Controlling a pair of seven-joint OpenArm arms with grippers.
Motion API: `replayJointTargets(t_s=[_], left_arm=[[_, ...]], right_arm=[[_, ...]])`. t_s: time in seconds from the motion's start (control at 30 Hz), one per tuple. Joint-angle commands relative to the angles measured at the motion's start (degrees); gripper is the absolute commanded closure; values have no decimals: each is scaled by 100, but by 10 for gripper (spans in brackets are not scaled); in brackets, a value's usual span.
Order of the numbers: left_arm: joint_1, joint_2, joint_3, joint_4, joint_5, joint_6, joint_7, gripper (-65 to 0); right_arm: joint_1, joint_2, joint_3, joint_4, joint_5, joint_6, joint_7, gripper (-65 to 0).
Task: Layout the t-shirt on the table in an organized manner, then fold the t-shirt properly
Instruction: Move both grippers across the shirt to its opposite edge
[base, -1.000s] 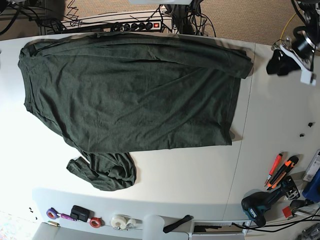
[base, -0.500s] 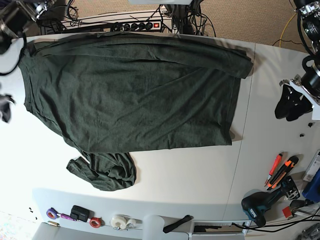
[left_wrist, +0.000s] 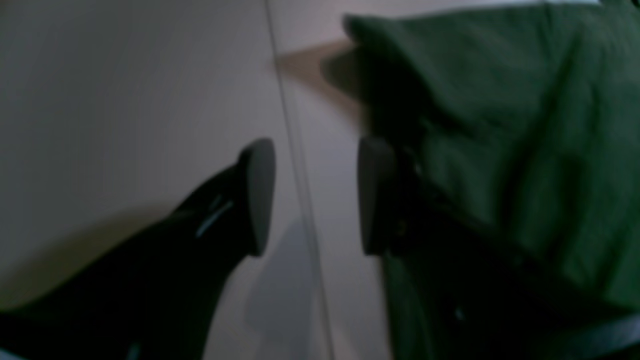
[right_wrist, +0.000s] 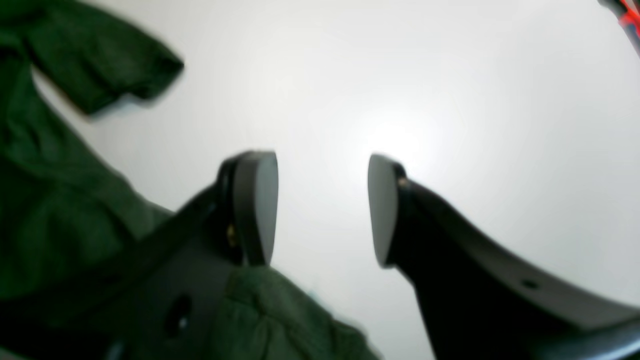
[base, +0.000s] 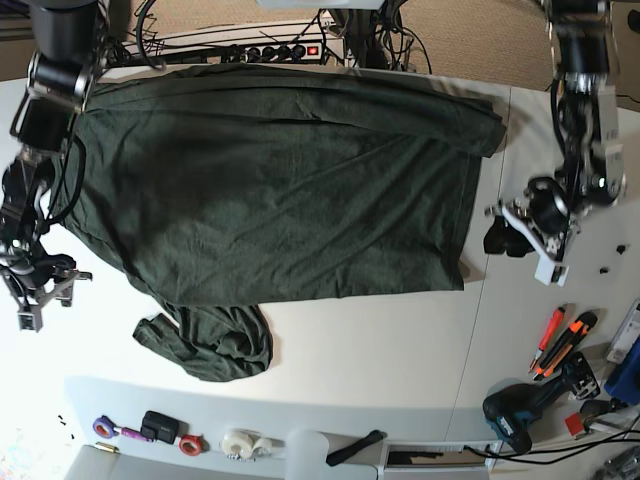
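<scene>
Left wrist: left claw (left_wrist: 316, 197) is released, nothing between the pads, hovering over the worktop (left_wrist: 125, 100) right at the seam line (left_wrist: 295, 150). The t-shirt (left_wrist: 500, 125) edge sits just beside one fingertip (left_wrist: 372, 195). Picture is blurred, but that pad is still well above the cloth. Risk: if it drops here it pinches only the outer hem, or bare worktop, and the pull drags one layer instead of the whole side.

Right wrist: right claw (right_wrist: 322, 207) is also released and empty, over bare white surface. Shirt fabric lies beside and under one finger (right_wrist: 255, 205), with a loose sleeve-like flap (right_wrist: 105, 70) further off. Risk: closing here catches a stray fold, not a clean corner, and adds wrinkles.

Base: t-shirt (base: 270, 170) is spread over most of the worktop (base: 380, 350), but one sleeve (base: 210, 340) is bunched at the near edge and the far edge is doubled over. Left claw (base: 508, 232) sits at the hem side, right claw (base: 35, 285) at the collar side, both still well above the table. Biggest risk, I reckon: folding before the bunched sleeve is flattened locks in a lopsided fold. Uneven pulls from the two ends could also skew the shirt or slide it toward the tools (base: 560, 345) at the side.
</scene>
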Motion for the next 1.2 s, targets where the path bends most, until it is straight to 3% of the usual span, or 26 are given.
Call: replayJointTargets(t_s=[0.0,0.13,0.3,0.47,0.87,1.03,1.17], left_arm=[[-337,-96,0,-260,-120,-26,-120,-270],[-1283,-81,-7,-1740,-551,-262,15,-271],[-2181,48,-7,-3381,-1405,-953,623,-280],[-2618,385,-7,-4496,-1565,-1106,673,-301],[-2852,1060,83,-4601,-1593,-1204,1191,-301],[-3069,992,957,-4599,-1097,-1204,1180,-301],[-3338,883,1598,-4594,-1078,-1200,1182,-301]], right_arm=[[317,136,-9,-195,-20,-35,227,-291],[793,153,-4,-1233,-17,125,448,-291],[1014,136,-7,-1655,184,225,490,-291],[1029,-17,-7,-1655,275,271,444,-291],[1029,-498,-7,-1655,278,348,393,-291],[1029,-479,-7,-1655,245,345,354,-291],[1027,-481,-7,-1655,170,345,354,-291]])
